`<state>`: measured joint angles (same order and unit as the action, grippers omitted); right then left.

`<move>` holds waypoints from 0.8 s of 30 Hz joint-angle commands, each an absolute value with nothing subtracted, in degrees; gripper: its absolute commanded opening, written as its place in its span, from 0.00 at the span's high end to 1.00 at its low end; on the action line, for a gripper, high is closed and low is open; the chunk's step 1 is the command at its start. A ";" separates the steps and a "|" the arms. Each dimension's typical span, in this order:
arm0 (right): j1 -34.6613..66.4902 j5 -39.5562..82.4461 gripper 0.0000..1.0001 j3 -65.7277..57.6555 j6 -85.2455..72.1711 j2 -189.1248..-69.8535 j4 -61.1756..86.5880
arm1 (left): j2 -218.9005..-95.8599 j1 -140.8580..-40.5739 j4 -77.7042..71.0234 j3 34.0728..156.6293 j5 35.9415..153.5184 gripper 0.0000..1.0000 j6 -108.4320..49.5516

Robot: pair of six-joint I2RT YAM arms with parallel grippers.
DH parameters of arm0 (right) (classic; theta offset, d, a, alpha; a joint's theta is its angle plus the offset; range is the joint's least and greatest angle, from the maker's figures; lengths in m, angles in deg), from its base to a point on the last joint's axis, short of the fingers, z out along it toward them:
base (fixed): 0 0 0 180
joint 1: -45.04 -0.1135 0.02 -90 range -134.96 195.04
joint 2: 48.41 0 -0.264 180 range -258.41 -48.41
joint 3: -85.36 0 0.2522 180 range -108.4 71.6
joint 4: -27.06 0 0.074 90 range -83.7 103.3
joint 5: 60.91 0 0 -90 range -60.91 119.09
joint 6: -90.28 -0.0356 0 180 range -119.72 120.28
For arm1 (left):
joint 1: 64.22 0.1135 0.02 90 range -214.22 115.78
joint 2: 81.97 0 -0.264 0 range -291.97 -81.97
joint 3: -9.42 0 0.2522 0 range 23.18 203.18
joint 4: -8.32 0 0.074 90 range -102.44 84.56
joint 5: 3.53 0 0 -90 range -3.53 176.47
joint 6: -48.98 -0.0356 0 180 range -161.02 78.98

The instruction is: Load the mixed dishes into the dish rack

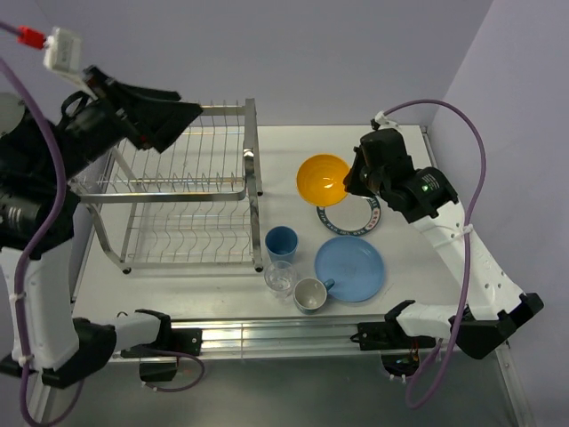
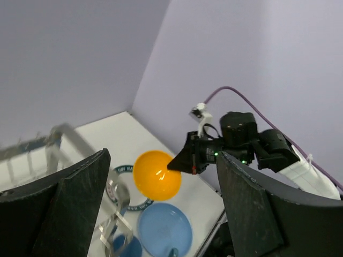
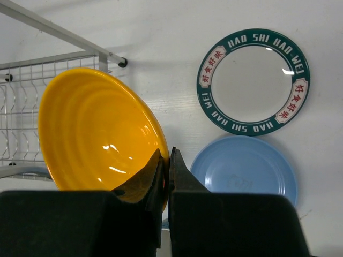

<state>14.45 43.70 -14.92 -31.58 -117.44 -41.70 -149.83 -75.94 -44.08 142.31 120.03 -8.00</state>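
My right gripper (image 1: 348,185) is shut on the rim of the yellow-orange bowl (image 1: 322,180) and holds it lifted above the table; the bowl also shows in the right wrist view (image 3: 99,134), clamped at the jaws (image 3: 166,160), and in the left wrist view (image 2: 156,173). The white plate with the dark patterned rim (image 1: 366,218) and the plain blue plate (image 1: 349,268) lie on the table. The blue tumbler (image 1: 281,242), clear glass (image 1: 280,277) and light grey mug (image 1: 310,294) stand near the rack's right end. My left gripper (image 1: 173,124) is open and empty, raised over the chrome dish rack (image 1: 182,191).
The rack fills the left half of the table. A wall stands close on the right behind my right arm. The table's front rail (image 1: 267,336) runs along the near edge.
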 commanded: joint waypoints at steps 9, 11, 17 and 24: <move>22.36 30.24 1.00 -23.76 -28.82 -121.09 -44.09 | -162.40 -101.90 -44.56 148.45 107.68 0.07 -36.61; 24.20 29.44 1.00 -23.85 -28.12 -121.62 -44.79 | -162.13 -105.51 -44.47 145.89 104.77 0.07 -40.31; 25.62 26.10 1.00 -21.31 -27.41 -120.39 -45.58 | -158.54 -123.43 -41.40 131.23 86.83 0.09 -49.36; 26.06 19.79 1.00 -14.73 -26.62 -117.32 -46.29 | -154.22 -137.59 -38.04 118.37 73.48 0.10 -55.25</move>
